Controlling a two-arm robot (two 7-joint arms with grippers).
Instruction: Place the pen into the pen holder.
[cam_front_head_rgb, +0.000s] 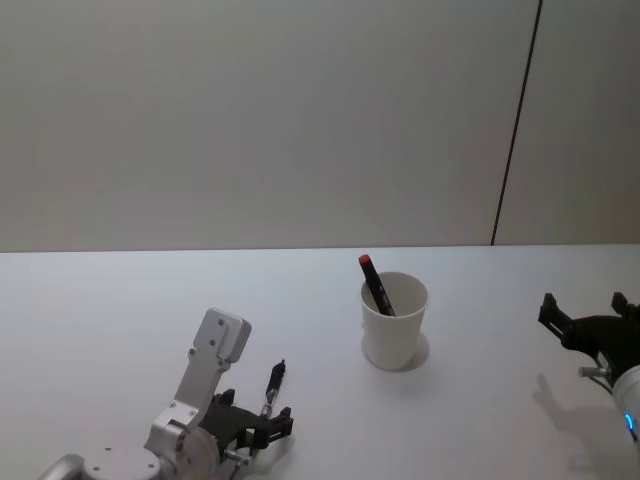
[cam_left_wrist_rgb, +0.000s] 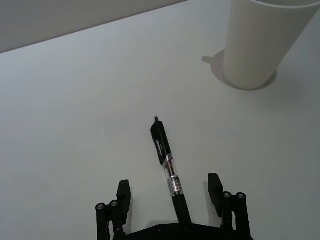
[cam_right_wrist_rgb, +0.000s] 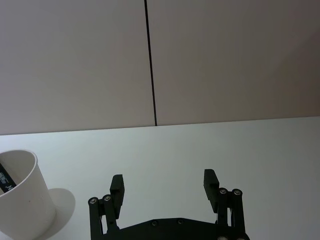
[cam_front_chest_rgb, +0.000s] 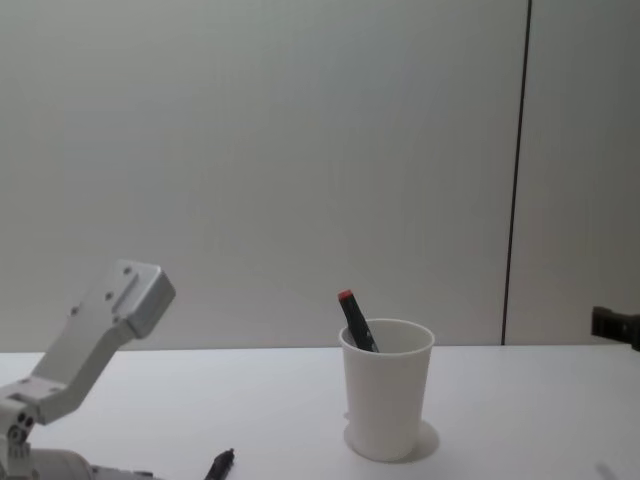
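Black plastic, probably light, stiff and slick, the pen (cam_left_wrist_rgb: 170, 170) lies flat between the left gripper's (cam_left_wrist_rgb: 169, 182) spread fingers, not pinched; mid-barrel looks the surest hold. The pen holder (cam_left_wrist_rgb: 260, 45) stands ahead and rightward. The right gripper (cam_right_wrist_rgb: 162, 181), also spread, idles beyond it.
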